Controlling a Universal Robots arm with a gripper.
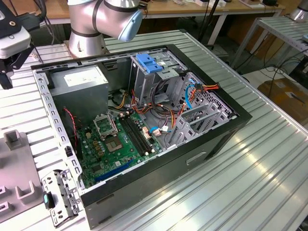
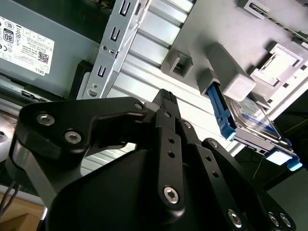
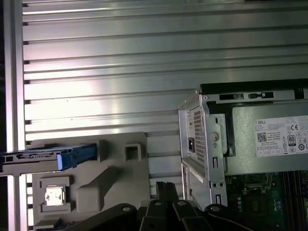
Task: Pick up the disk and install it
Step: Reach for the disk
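disk [image 2: 257,122]: grey metal, white-and-blue label, bright blue rails [image 3: 77,156]. fixture plate [image 3: 110,178]: plain light grey. gripper [image 2: 166,96]: matte black. table [image 1: 260,173]: silver, ribbed lengthwise stripes. PC case [image 1: 211,144]: black outside, bare grey steel inside. motherboard [image 1: 110,149]: green, with black RAM slots [image 1: 134,134]. power supply [image 1: 79,79]: grey, white sticker. drive-cage latch [image 1: 151,62]: blue. cable bundle [image 1: 207,87]: red, yellow, orange. arm [image 1: 96,19]: silver, pale blue joint cap [image 1: 130,24].
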